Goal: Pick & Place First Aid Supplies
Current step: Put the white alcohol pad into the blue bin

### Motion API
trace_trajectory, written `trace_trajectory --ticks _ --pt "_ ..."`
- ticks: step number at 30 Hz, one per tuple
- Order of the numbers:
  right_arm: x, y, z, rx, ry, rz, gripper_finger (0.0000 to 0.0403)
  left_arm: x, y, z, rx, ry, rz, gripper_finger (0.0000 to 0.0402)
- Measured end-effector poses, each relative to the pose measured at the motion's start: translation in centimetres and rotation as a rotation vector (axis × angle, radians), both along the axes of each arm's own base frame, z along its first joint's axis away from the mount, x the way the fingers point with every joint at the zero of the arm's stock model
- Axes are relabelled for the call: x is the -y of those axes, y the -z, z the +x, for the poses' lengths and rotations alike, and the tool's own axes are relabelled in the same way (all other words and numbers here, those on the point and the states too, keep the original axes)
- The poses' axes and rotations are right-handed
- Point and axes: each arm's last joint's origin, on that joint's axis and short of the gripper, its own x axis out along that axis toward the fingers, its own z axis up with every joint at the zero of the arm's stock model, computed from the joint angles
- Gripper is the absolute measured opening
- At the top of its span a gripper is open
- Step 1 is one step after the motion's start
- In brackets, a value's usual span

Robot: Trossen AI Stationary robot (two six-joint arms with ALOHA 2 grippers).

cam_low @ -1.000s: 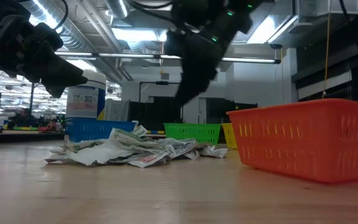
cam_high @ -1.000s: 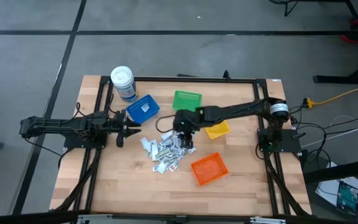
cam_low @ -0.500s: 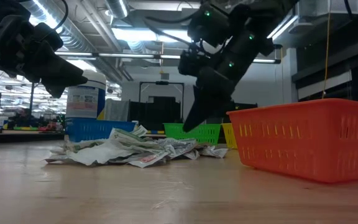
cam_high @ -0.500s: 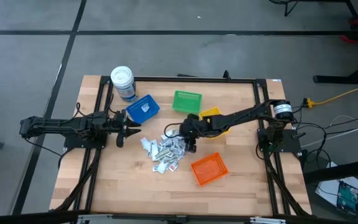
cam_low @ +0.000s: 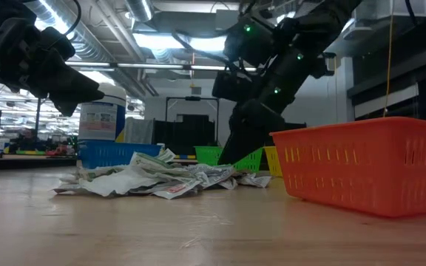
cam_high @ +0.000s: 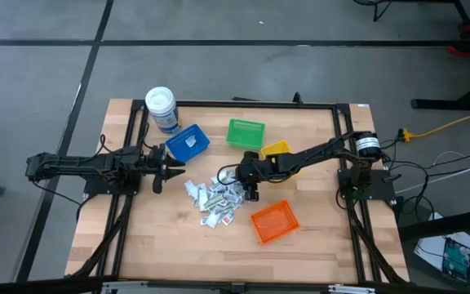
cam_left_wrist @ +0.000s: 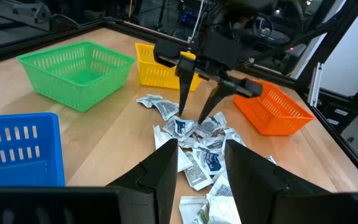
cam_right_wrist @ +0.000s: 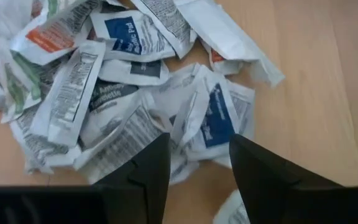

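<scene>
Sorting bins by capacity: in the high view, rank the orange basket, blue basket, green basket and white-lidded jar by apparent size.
1. Orange basket, slightly the largest.
2. Blue basket, green basket and white-lidded jar: close in size, not ranked.

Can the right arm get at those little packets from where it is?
Probably yes. The right tool hangs open just over the packets, fingers pointing down, with nothing between; the orange bin sits off to the side.
</scene>
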Motion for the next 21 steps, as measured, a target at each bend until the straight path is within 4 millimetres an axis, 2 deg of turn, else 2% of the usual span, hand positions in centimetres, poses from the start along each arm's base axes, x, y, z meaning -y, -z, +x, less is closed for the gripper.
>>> trace_trajectory --ticks 6,17,21 --pt "0.00 0.63 0.13 -0.011 0.018 0.014 0.0143 0.00 -0.01 0.00 0.001 0.000 0.000 0.0127" --pt "0.00 0.67 0.10 -0.015 0.020 0.016 0.0011 0.00 0.00 0.00 0.000 0.000 0.000 0.0127" --pt "0.00 0.71 0.06 -0.020 0.025 0.020 0.0012 0.00 -0.01 0.00 0.000 0.000 0.000 0.0127"
